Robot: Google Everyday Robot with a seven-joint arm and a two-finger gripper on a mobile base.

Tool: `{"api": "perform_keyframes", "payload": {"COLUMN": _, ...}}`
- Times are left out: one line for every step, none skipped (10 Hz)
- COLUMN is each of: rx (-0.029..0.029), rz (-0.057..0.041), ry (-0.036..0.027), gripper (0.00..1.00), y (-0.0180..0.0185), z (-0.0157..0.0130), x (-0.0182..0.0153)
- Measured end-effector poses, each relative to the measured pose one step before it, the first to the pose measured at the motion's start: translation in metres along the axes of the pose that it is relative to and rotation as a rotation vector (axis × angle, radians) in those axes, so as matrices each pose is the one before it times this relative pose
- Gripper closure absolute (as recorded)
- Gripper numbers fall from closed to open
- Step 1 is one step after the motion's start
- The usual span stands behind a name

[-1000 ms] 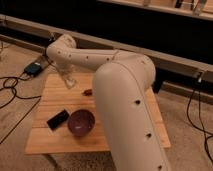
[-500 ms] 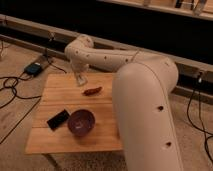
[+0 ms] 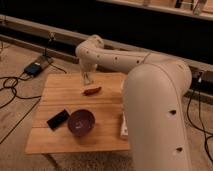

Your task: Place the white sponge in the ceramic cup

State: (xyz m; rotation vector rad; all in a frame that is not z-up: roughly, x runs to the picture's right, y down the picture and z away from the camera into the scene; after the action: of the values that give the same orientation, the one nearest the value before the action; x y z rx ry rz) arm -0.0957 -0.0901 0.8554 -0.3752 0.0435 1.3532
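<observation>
On the pale wooden table [image 3: 107,100], a flat black phone [image 3: 58,119] lies near left, beside a dark purple round bowl [image 3: 81,122]. The gripper [image 3: 87,78] hangs shut and apparently empty over the far middle. Right and nearer, a white sliver [image 3: 123,127] shows beside the arm, possibly the white sponge. No ceramic cup is visible.

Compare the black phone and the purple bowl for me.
The black phone is flat and rectangular; the purple bowl is round, deeper and wider. The phone lies left of the bowl. Both rest on the wooden table. The gripper, shut, hangs over its far side.
</observation>
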Motion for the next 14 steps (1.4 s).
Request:
{"api": "perform_keyframes", "payload": {"rx": 0.00302, "rz": 0.03309, "ry": -0.00923, "gripper": 1.0, "y": -0.01131, "z": -0.00343, "x": 0.00046}}
{"api": "perform_keyframes", "payload": {"rx": 0.00355, "rz": 0.02055, "ry": -0.00401, "gripper": 1.0, "y": -0.00811, "z": -0.00187, "x": 0.00127}}
{"api": "perform_keyframes", "payload": {"rx": 0.00513, "rz": 0.02558, "ry": -0.00627, "gripper": 1.0, "y": -0.01085, "z": -0.00351, "x": 0.00196}}
{"api": "perform_keyframes", "payload": {"rx": 0.00336, "rz": 0.01176, "ry": -0.00474, "gripper": 1.0, "y": -0.00511, "z": -0.00257, "x": 0.00159}}
{"api": "perform_keyframes", "payload": {"rx": 0.00152, "rz": 0.00629, "ry": -0.00507, "gripper": 1.0, "y": -0.00216, "z": -0.00249, "x": 0.0007}}
{"api": "perform_keyframes", "payload": {"rx": 0.00187, "rz": 0.0048, "ry": -0.00385, "gripper": 1.0, "y": -0.00088, "z": -0.00122, "x": 0.00145}}
{"api": "perform_keyframes", "payload": {"rx": 0.00104, "rz": 0.00644, "ry": -0.00361, "gripper": 1.0, "y": -0.00029, "z": -0.00077, "x": 0.00119}}
{"api": "perform_keyframes", "payload": {"rx": 0.00265, "rz": 0.00613, "ry": -0.0022, "gripper": 1.0, "y": -0.0025, "z": -0.00026, "x": 0.00095}}
{"api": "perform_keyframes", "payload": {"rx": 0.00137, "rz": 0.00447, "ry": -0.00309, "gripper": 1.0, "y": -0.00188, "z": -0.0008, "x": 0.00037}}
{"api": "perform_keyframes", "payload": {"rx": -0.00134, "rz": 0.0038, "ry": -0.00586, "gripper": 1.0, "y": 0.00019, "z": -0.00246, "x": -0.00004}}
{"api": "perform_keyframes", "payload": {"rx": -0.00044, "rz": 0.00014, "ry": 0.0003, "gripper": 1.0, "y": 0.00017, "z": 0.00017, "x": 0.00029}}
{"api": "perform_keyframes", "payload": {"rx": -0.00038, "rz": -0.00074, "ry": -0.00054, "gripper": 1.0, "y": 0.00065, "z": -0.00024, "x": -0.0003}}
{"api": "perform_keyframes", "payload": {"rx": 0.00003, "rz": -0.00017, "ry": 0.00065, "gripper": 1.0, "y": 0.00003, "z": 0.00039, "x": 0.00031}}
{"api": "perform_keyframes", "payload": {"rx": -0.00008, "rz": 0.00021, "ry": -0.00038, "gripper": 1.0, "y": -0.00004, "z": -0.00024, "x": -0.00017}}
